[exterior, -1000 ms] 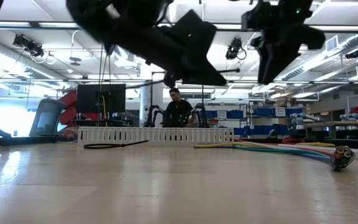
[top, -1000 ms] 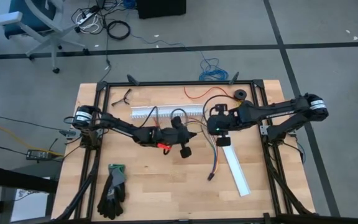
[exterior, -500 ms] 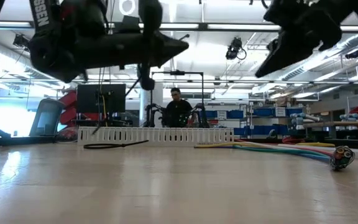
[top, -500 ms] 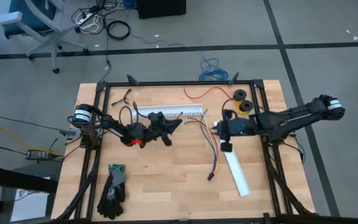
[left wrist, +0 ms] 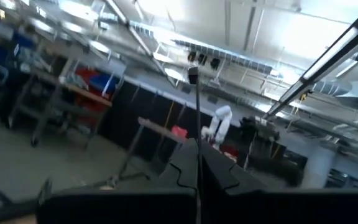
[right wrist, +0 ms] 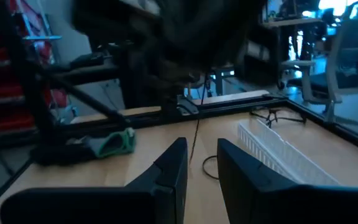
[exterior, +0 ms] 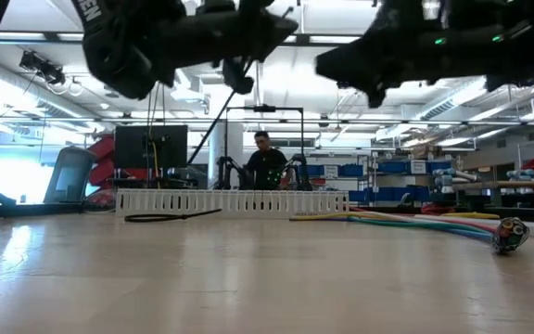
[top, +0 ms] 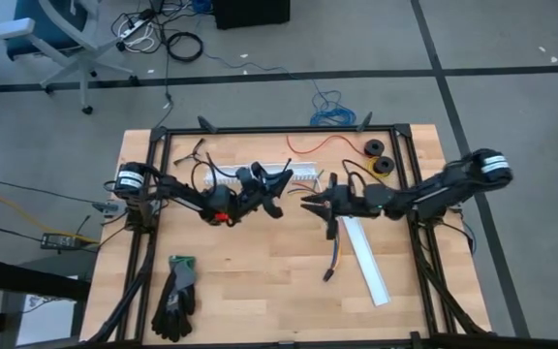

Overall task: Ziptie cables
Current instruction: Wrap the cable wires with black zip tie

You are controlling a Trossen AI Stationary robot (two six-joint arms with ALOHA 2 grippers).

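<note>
The cables (top: 335, 242), a bundle of thin coloured wires, lie on the table right of centre and end at a small dark connector (exterior: 510, 234). Above the table's middle, my left gripper (top: 281, 182) is shut on a thin black zip tie (left wrist: 196, 124) and tipped upward. My right gripper (top: 308, 202) is level and points toward the left gripper from the right. It is open (right wrist: 201, 165), and the tie's strand (right wrist: 196, 130) shows just beyond the gap. I cannot tell whether it touches the tie. Neither gripper touches the cables. My left gripper pinches the zip tie's strap (left wrist: 197, 163) between its two shut fingers. The tie sticks out straight past the fingertips, with its small head (left wrist: 192, 74) at the free end. It is held clear of the table.
A white slotted channel (top: 260, 174) lies along the far side, with a second white piece (top: 366, 257) beside the cables. Black gloves (top: 175, 296) lie near the front left. Tape rolls (top: 376, 155) and a red wire (top: 323, 143) are at the back right. A person (exterior: 265, 162) sits beyond the table.
My left gripper has risen, tipped from pointing down to pointing upward, and gone toward the far edge. My right gripper has risen and swung from pointing down to level, its tips now reaching toward the left gripper. The cables have stayed still.
</note>
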